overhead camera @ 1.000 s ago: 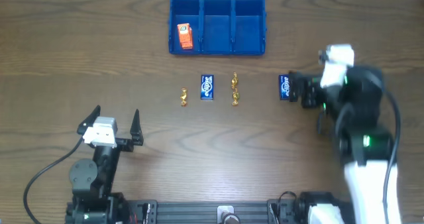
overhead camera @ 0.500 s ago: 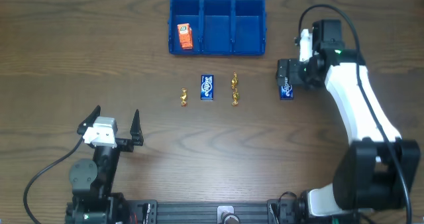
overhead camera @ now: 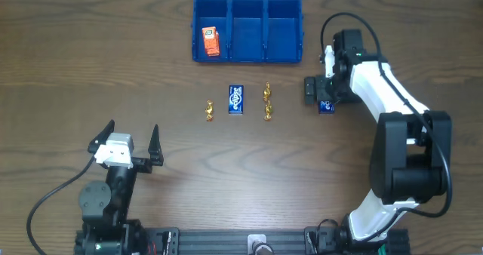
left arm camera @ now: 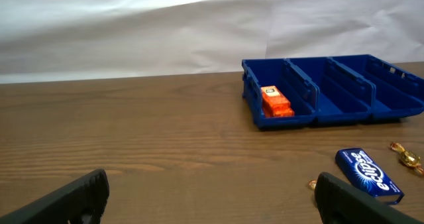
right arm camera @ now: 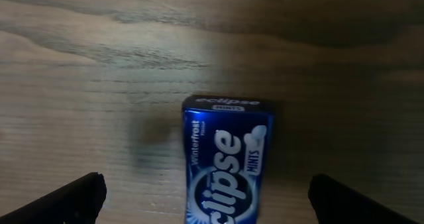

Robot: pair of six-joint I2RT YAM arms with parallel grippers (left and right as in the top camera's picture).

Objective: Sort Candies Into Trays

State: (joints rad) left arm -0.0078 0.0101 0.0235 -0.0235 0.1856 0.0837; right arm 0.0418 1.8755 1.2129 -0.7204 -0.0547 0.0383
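A blue three-compartment tray (overhead camera: 229, 29) stands at the back centre, with an orange candy (overhead camera: 210, 41) in its left compartment. On the table lie a blue mint box (overhead camera: 236, 99), three gold wrapped candies (overhead camera: 210, 110) (overhead camera: 267, 93) (overhead camera: 268, 112), and a second blue mint box (overhead camera: 326, 105) to the right. My right gripper (overhead camera: 320, 89) hovers over that second box (right arm camera: 227, 164), open, its fingers (right arm camera: 66, 197) wide on either side and not touching it. My left gripper (overhead camera: 127, 138) stands open near the front left, far from the candies.
In the left wrist view the tray (left arm camera: 344, 114) with the orange candy (left arm camera: 276, 101) lies ahead, and a mint box (left arm camera: 368, 175) and a gold candy (left arm camera: 407, 156) lie nearer. Bare wood surrounds the items.
The right arm has stretched out and swung its gripper left over the right-hand mint box. The box has stayed in place. The left arm has not moved.
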